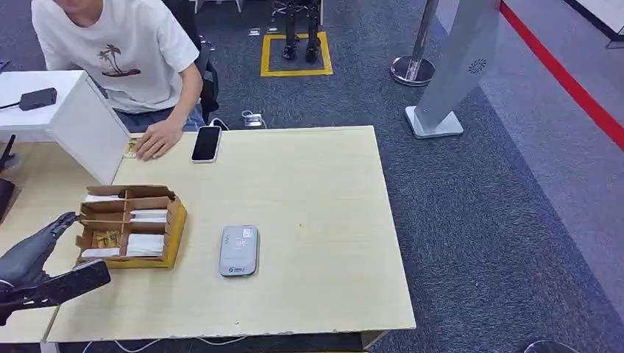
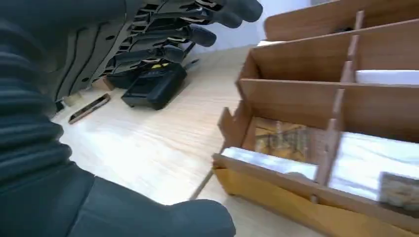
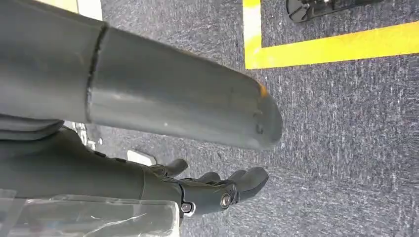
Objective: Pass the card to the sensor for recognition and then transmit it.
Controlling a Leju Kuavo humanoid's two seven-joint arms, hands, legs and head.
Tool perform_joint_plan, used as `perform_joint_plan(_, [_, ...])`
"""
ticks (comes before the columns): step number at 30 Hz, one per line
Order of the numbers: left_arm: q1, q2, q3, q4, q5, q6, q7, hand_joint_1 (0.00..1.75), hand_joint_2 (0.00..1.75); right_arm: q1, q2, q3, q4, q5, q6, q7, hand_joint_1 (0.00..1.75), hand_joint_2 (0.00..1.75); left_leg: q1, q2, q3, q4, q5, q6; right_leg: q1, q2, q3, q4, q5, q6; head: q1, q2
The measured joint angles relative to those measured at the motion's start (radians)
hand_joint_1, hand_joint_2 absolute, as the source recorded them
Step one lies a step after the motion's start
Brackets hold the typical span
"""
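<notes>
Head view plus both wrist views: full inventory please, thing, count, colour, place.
table: 1, light wood, centre
box: 1, brown wooden divided box, table's left part, white cards in some compartments
sensor: 1, grey, flat on table right of box
phone: 1, black, table's far edge
white stand: 1, far left, small black device on top
floor: grey carpet, yellow square outline, red line
grey pillar: 1, right of table
chrome post bases: 2, one beside grey pillar, one partly in view at bottom right
person: 1, white T-shirt, hand on far edge
left hand: dark, fingers apart, empty, left of box
right hand: dark, hangs over carpet, empty
</notes>
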Motion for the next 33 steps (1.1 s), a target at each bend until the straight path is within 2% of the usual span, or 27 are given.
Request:
perform_joint_plan(12, [-0.077, -0.035, -0.085, 0.045, 0.009, -0.006, -0.002, 0.00, 1.75, -0.003, -0.001, 0.000, -0.001, 0.018, 0.000, 0.005, 0.00, 0.00, 0.000, 0.000, 0.000, 0.000, 0.000, 0.000, 0.000, 0.000, 0.000, 0.000, 0.000, 0.000, 0.000, 0.000])
perform_joint_plan(28, [-0.092, -0.031, -0.129, 0.058, 0.037, 0.003, -0.008, 0.00, 1.75, -0.008, -0.002, 0.000, -0.002, 0.032, 0.000, 0.009, 0.00, 0.00, 0.000, 0.000, 0.000, 0.000, 0.000, 0.000, 0.000, 0.000, 0.000, 0.000, 0.000, 0.000, 0.000, 0.000])
perform_joint_plan(33, [-0.091, -0.014, -0.130, 0.058, 0.046, 0.003, 0.002, 0.00, 1.75, -0.009, -0.002, 0.000, -0.002, 0.040, 0.002, 0.011, 0.00, 0.00, 0.000, 0.000, 0.000, 0.000, 0.000, 0.000, 0.000, 0.000, 0.000, 0.000, 0.000, 0.000, 0.000, 0.000])
